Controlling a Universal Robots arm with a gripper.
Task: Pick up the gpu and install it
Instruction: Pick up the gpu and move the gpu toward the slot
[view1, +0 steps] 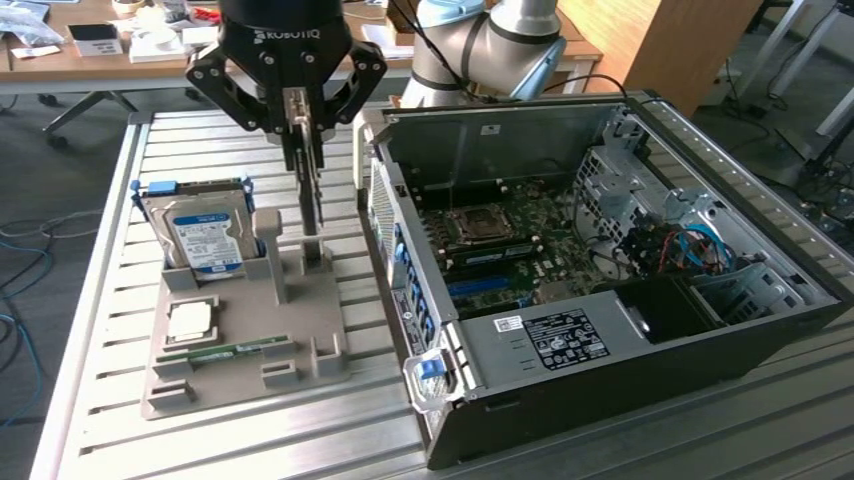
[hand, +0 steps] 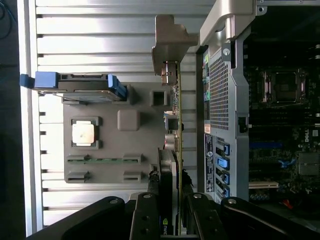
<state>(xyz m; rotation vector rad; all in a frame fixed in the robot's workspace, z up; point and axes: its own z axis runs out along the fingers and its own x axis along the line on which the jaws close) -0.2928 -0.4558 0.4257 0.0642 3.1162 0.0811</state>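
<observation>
The gpu (view1: 311, 205) stands on edge as a thin upright card, its lower end at the post of the grey holder tray (view1: 240, 375). My gripper (view1: 299, 135) hangs straight above it, fingers closed on the card's upper edge. In the wrist view the gpu (hand: 176, 130) runs edge-on from the silver bracket (hand: 167, 45) back to my gripper (hand: 172, 222), and the black fingers (hand: 146, 215) sit on either side of its fan face. Whether the card still sits in the holder's slot I cannot tell.
An open computer case (view1: 747, 290) lies just at the exterior view's right of the holder, motherboard (view1: 521, 235) exposed. The tray also carries a hard drive (view1: 203, 235) in blue rails, a CPU (view1: 191, 320) and a memory stick (view1: 227, 352). All of it rests on a slatted metal table (view1: 94, 300).
</observation>
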